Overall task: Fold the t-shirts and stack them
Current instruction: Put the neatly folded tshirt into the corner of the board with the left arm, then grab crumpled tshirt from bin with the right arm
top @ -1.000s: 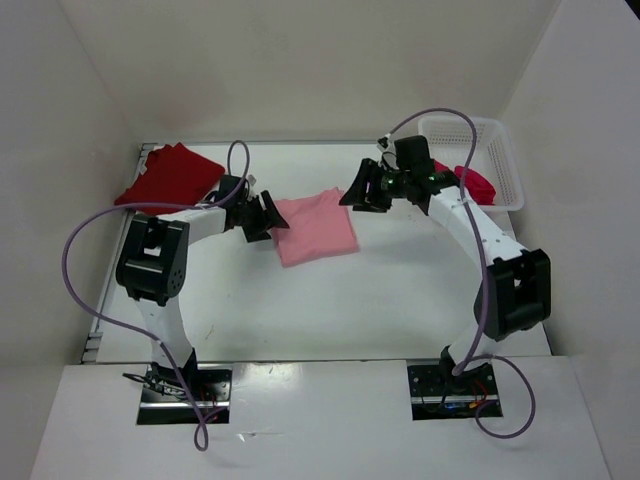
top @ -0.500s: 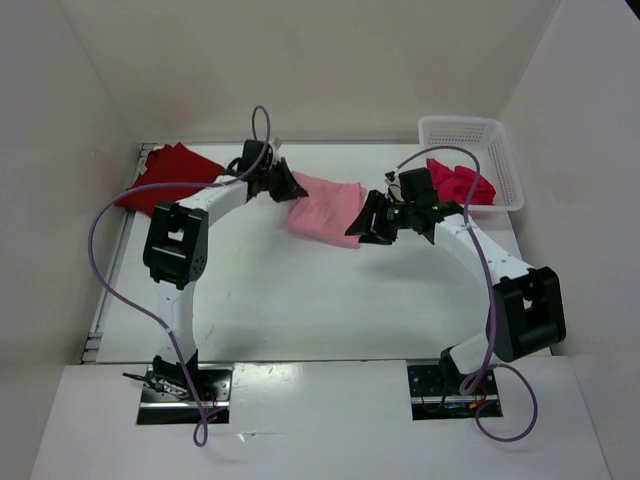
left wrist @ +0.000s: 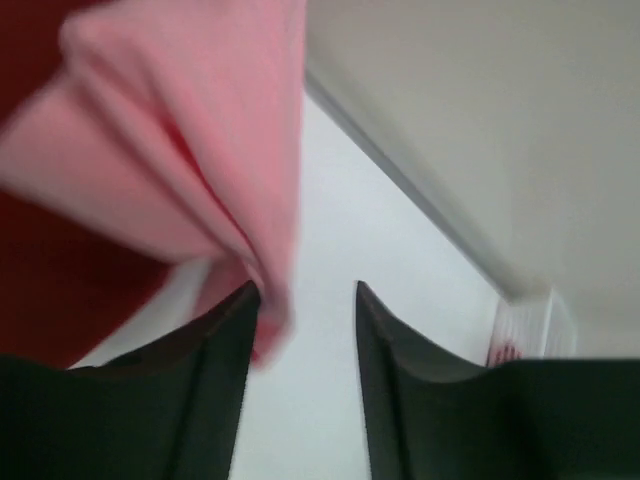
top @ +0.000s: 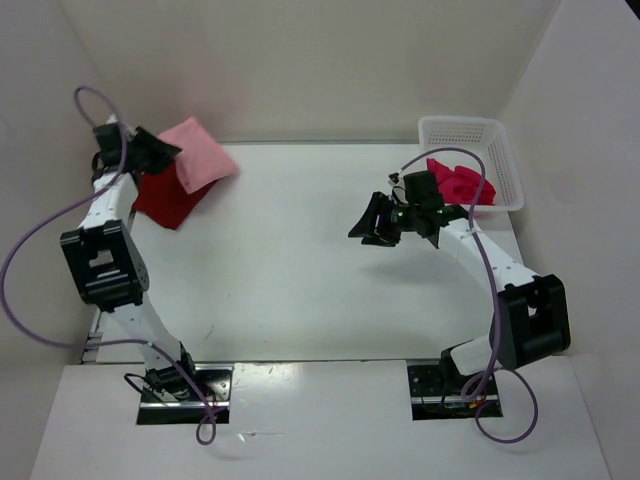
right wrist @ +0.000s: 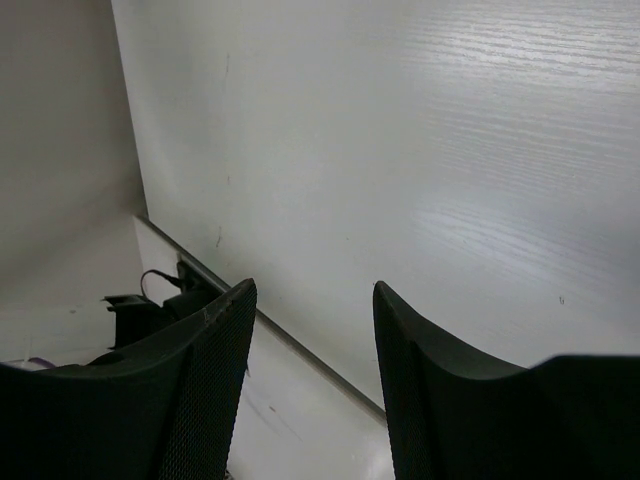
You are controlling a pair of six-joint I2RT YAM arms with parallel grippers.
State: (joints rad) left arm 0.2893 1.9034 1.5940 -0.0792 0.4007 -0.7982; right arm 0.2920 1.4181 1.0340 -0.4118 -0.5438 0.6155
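The light pink t-shirt (top: 200, 155), folded, lies tilted over the dark red t-shirt (top: 165, 200) at the back left corner. My left gripper (top: 160, 152) is at the pink shirt's left edge. In the left wrist view its jaws (left wrist: 305, 290) stand apart over bare table, and blurred pink cloth (left wrist: 180, 150) hangs against the left fingertip, with dark red cloth (left wrist: 60, 290) below. The crimson t-shirt (top: 460, 183) lies crumpled in the basket. My right gripper (top: 368, 222) hovers open over the table right of centre, with nothing between its fingers (right wrist: 312, 288).
A white mesh basket (top: 505, 160) stands at the back right corner. White walls close in the table on the left, back and right. The left arm's base and cables show in the right wrist view (right wrist: 150, 305).
My left arm swung the pink shirt from the table's middle to the back left, onto the dark red shirt, and its jaws have parted. The right gripper pulled back and now holds still.
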